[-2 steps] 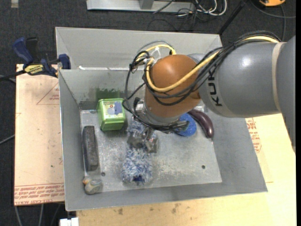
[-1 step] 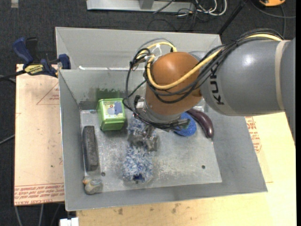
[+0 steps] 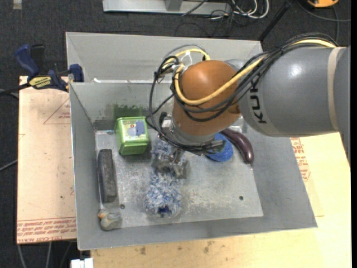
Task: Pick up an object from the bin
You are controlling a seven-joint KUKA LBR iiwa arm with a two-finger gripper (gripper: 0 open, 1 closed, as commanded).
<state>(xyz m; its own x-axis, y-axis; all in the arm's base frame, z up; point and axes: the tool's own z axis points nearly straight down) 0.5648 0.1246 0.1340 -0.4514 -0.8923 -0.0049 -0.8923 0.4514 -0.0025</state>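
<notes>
Camera view: the gripper (image 3: 170, 165) is low over a fuzzy blue-and-white cloth (image 3: 162, 197) in the middle of the bin (image 3: 83, 149).
Whether the claw is wide or narrow cannot be told. A green box (image 3: 132, 135) sits just to the left, a blue disc (image 3: 221, 151) to the right.

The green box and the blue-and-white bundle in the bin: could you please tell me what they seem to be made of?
The green box looks like printed cardboard or thin plastic: flat faces, rounded corners and a pale label on top. The blue-and-white bundle looks like soft yarn or cloth, matte, with a fuzzy, ragged outline.
</notes>
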